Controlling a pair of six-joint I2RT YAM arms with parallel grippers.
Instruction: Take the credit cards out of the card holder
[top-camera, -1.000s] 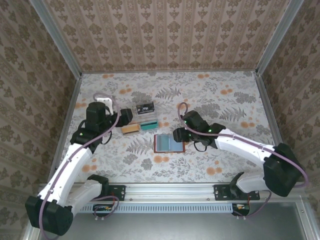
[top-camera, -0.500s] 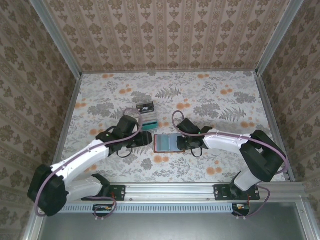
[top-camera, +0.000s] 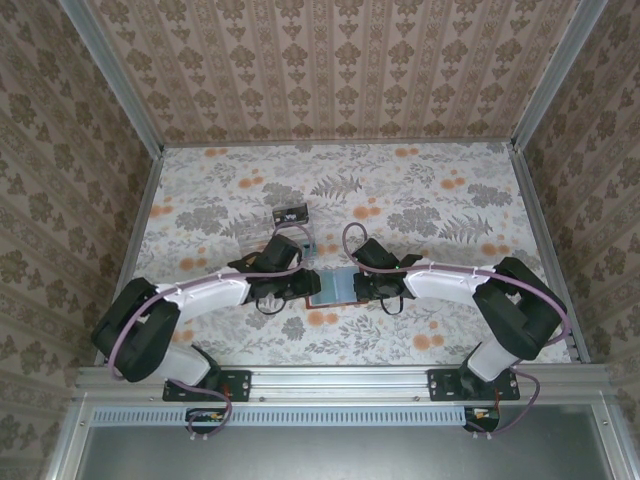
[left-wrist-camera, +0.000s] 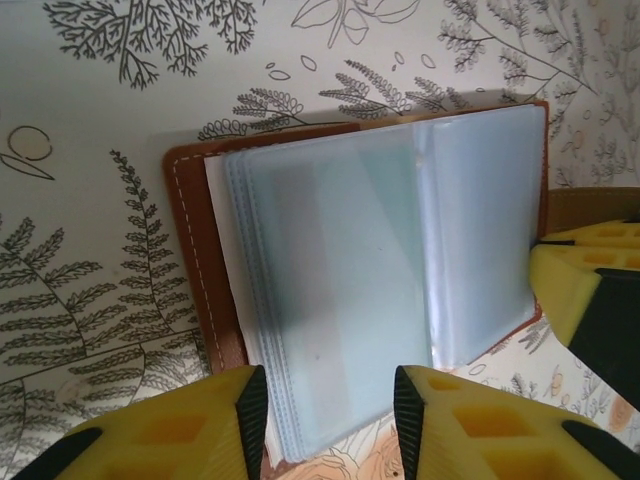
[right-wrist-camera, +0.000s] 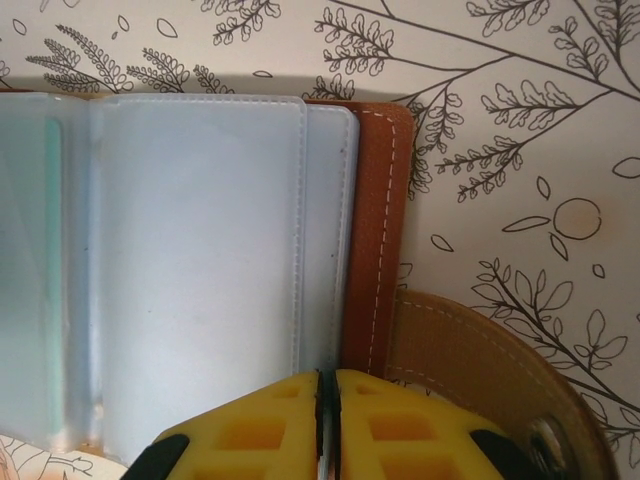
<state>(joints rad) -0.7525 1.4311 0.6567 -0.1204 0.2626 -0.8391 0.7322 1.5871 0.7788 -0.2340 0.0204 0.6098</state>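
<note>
The brown leather card holder (top-camera: 335, 288) lies open on the floral table, its cloudy blue-grey sleeves (left-wrist-camera: 340, 290) fanned upward. I cannot make out a credit card inside them. My left gripper (top-camera: 300, 287) is at the holder's left edge. Its jaws (left-wrist-camera: 330, 425) are open, with the near edge of the sleeve stack between the yellow fingers. My right gripper (top-camera: 366, 287) is at the holder's right edge, shut (right-wrist-camera: 328, 425). Its tips sit where the last sleeve meets the leather border (right-wrist-camera: 385, 220). Whether a sleeve edge is pinched I cannot tell.
A clear plastic piece with coloured cards (top-camera: 292, 228) lies just behind the left gripper. The holder's tan strap with a snap (right-wrist-camera: 470, 370) sticks out to the right, under the right fingers. The metal rail (top-camera: 340, 385) runs along the near edge, and patterned walls close three sides.
The left arm swung inward and down to the card holder; the right, already there, just lowered. The left gripper left the plastic piece and narrowed its jaws. The right gripper closed at the holder's right edge.
</note>
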